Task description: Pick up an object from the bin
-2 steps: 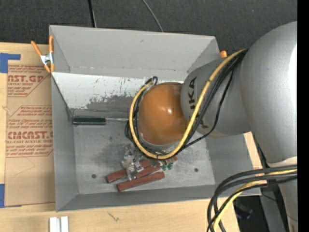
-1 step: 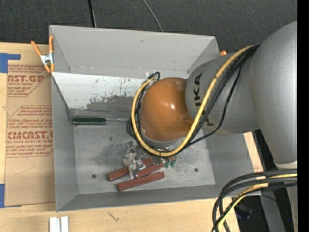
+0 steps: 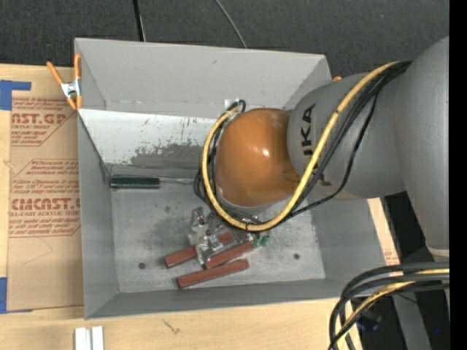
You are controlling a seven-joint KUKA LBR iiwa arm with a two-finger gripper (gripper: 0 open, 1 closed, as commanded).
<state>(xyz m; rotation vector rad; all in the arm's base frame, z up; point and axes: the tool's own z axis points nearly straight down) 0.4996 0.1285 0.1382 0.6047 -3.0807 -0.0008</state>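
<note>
Scuffed grey metal bin [image 3: 139, 217]: end effector [image 3: 206, 240] among flat reddish-brown bars [image 3: 213, 274]; grip state unclear.

arm [image 3: 394, 137]: large rounded links, smooth silver-grey casing | lettering [image 3: 307, 126]: black capital letters on the casing, partly hidden by a cable | cover [image 3: 252, 162]: glossy orange dome at the wrist | cables [image 3: 210, 152]: yellow and black, bundled, looped round the dome and along the link | hand [image 3: 204, 248]: small, bare bright metal, below the dome
</note>
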